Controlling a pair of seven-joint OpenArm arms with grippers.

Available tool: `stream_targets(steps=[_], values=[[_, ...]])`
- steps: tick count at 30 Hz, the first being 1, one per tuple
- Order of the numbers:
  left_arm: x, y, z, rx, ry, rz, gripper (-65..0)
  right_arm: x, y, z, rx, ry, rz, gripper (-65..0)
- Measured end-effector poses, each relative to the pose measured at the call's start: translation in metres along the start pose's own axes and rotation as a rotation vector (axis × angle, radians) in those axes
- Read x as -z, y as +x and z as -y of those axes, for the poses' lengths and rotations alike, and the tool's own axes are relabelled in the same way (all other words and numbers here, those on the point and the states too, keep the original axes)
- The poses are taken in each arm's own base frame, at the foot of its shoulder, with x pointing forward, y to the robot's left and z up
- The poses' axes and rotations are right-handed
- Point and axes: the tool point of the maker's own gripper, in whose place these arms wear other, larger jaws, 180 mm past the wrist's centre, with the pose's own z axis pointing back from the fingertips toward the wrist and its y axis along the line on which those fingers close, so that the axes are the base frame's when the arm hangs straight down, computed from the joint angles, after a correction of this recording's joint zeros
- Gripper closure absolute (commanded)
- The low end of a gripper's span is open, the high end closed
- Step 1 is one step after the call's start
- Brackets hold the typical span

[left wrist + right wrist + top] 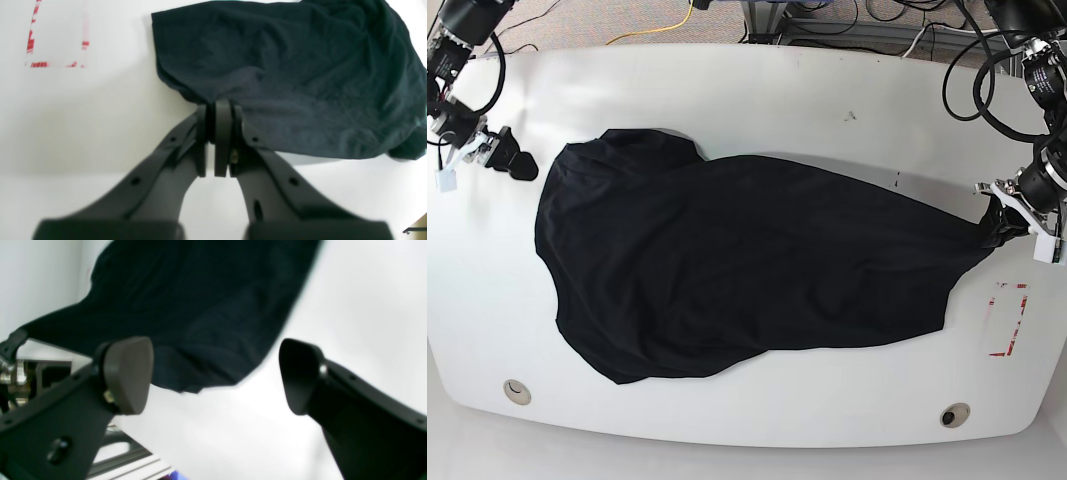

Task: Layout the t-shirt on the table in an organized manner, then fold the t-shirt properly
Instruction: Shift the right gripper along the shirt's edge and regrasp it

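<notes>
Left wrist view shows the left gripper [218,110] pinching the black t-shirt [283,76] edge on the white table [100,116], right wrist view shows the right gripper [217,373] spread wide and empty, and base view shows the shirt stretched across the tabletop.

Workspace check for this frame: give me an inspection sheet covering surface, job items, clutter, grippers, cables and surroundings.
Surface: white table, two grommet holes, red tape rectangle near the left arm's side.
Job's things: black t-shirt spread but wrinkled, one end pulled to a point.
Clutter: nothing seen.
Grippers: left gripper shut on the t-shirt edge; right gripper open, holding nothing, beside the shirt.
Cables: black cables on both arms, more on the floor beyond.
Surroundings: floor and metal framing past the far edge.
</notes>
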Motion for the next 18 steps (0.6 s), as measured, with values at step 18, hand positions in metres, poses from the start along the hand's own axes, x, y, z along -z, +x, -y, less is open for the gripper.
stream_targets(steps=[18], values=[[0.000, 0.000, 0.000, 0.001, 0.000, -0.002, -0.6, 0.034, -0.054, 0.010, 0.110, -0.052, -0.057, -57.5]])
